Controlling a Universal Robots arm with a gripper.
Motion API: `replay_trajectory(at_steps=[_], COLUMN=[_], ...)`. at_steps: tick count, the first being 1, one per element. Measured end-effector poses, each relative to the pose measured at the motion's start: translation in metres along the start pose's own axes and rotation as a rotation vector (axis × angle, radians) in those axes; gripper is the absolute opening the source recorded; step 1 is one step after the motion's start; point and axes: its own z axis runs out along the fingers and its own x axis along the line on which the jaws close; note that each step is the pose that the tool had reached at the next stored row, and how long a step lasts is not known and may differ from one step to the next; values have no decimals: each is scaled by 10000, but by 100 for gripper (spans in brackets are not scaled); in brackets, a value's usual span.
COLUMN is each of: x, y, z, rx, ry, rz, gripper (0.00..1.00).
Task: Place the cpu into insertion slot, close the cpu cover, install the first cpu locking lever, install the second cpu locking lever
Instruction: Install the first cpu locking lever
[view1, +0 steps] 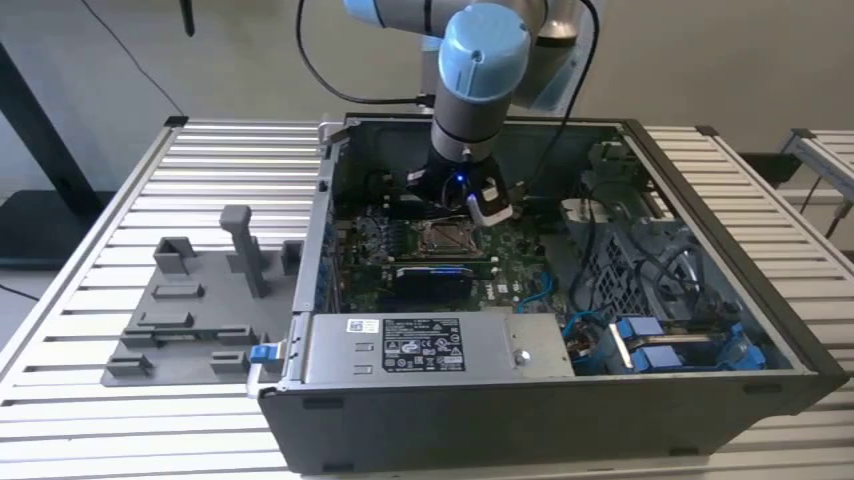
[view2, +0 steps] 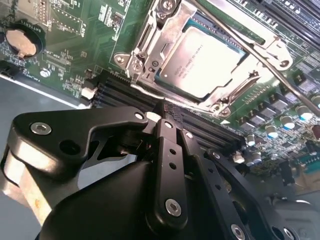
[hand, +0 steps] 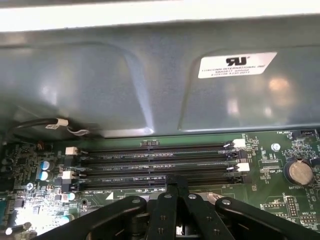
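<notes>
The cpu (view2: 205, 62), a silver-grey square chip, lies in the insertion slot (view1: 445, 237) on the green board. The cpu cover (view2: 145, 45), a silvery frame, lies down around the chip's edges. One thin locking lever (view2: 245, 42) runs across the far side of the socket, with its hooked end near the corner. Another wire lever (view2: 192, 104) lies along the socket edge nearest my gripper. My gripper (view2: 161, 111) hangs just beside that edge with its black fingers (hand: 173, 181) drawn together, over the memory slots. In the exterior view the gripper (view1: 467, 205) sits just above the socket.
Black memory slots (hand: 155, 162) run below the fingers. The grey case wall (hand: 150, 90) stands close behind them. A coin battery (hand: 298, 171) sits on the board. A labelled power-supply box (view1: 414, 345) fills the case front, and a grey fixture plate (view1: 187, 310) lies to the exterior view's left.
</notes>
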Motion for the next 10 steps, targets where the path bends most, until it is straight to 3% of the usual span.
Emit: replay_trajectory(at_steps=[5, 10], x=[41, 189], y=[27, 13], z=[-88, -122], rx=[-2, -36], ry=[-3, 0], rz=[-2, -1], gripper=[11, 11])
